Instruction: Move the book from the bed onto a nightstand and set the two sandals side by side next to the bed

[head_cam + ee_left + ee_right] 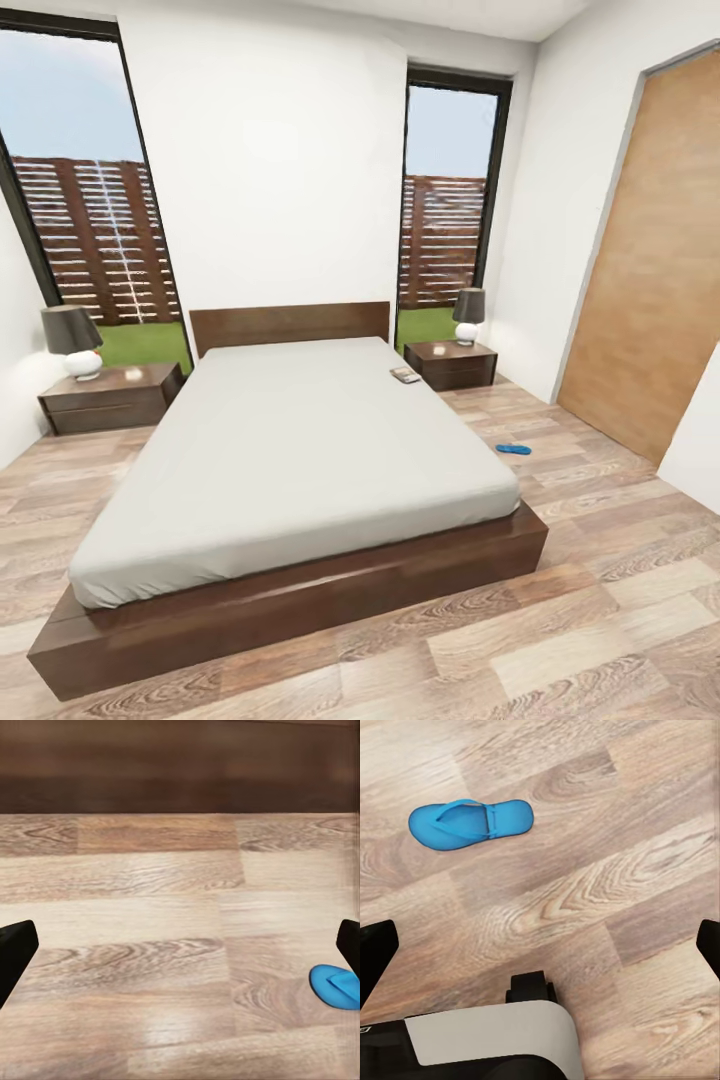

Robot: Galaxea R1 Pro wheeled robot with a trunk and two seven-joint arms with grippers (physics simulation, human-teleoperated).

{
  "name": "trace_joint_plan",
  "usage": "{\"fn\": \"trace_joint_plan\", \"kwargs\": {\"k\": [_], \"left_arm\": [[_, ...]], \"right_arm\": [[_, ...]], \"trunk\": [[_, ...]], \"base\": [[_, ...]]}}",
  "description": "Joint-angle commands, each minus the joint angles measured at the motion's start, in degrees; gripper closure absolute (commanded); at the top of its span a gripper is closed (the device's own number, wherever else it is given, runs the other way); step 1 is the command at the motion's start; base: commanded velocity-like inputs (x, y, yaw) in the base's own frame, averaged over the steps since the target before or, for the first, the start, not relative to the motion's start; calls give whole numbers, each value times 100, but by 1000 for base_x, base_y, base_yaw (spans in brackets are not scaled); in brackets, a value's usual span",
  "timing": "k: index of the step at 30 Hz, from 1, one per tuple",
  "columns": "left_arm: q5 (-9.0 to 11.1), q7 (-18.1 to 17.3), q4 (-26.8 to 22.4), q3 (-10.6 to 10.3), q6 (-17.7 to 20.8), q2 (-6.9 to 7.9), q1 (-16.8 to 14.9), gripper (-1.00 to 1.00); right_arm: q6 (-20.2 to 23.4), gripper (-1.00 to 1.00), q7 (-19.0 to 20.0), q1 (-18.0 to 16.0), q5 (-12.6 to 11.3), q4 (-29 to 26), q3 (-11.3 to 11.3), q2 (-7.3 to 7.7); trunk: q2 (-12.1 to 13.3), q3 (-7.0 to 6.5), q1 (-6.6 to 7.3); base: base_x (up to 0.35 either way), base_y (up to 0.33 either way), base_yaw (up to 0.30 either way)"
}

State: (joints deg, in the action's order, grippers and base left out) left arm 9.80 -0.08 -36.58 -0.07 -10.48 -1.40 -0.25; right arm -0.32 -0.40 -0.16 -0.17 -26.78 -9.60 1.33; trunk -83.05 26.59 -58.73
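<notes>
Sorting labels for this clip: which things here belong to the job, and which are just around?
Job: book, bed, nightstands, one sandal, another sandal.
Just around: lamps, door, windows.

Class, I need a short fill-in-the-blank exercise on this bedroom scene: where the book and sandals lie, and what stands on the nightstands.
1. The book lies on the ____, near its headboard end.
2. One blue sandal lies on the wood-plank ____.
3. Each nightstand carries a ____ with a dark shade.
4. The sandal under the right pincer is coloured ____.

Missing words: bed; floor; lamp; blue
</notes>
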Motion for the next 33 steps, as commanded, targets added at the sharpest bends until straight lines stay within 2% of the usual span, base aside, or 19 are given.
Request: {"fn": "trace_joint_plan", "kwargs": {"k": [1,33], "left_arm": [[40,-1,1,-2,-16,-1,-2,-100],[40,-1,1,-2,-16,-1,-2,-100]], "right_arm": [[-3,-100,-4,-2,-2,-3,-7,-2],[-3,-100,22,-2,-25,6,-7,16]], "trunk": [[-3,5,0],[-3,5,0]], "base": [[0,6,-150],[0,0,-8]]}}
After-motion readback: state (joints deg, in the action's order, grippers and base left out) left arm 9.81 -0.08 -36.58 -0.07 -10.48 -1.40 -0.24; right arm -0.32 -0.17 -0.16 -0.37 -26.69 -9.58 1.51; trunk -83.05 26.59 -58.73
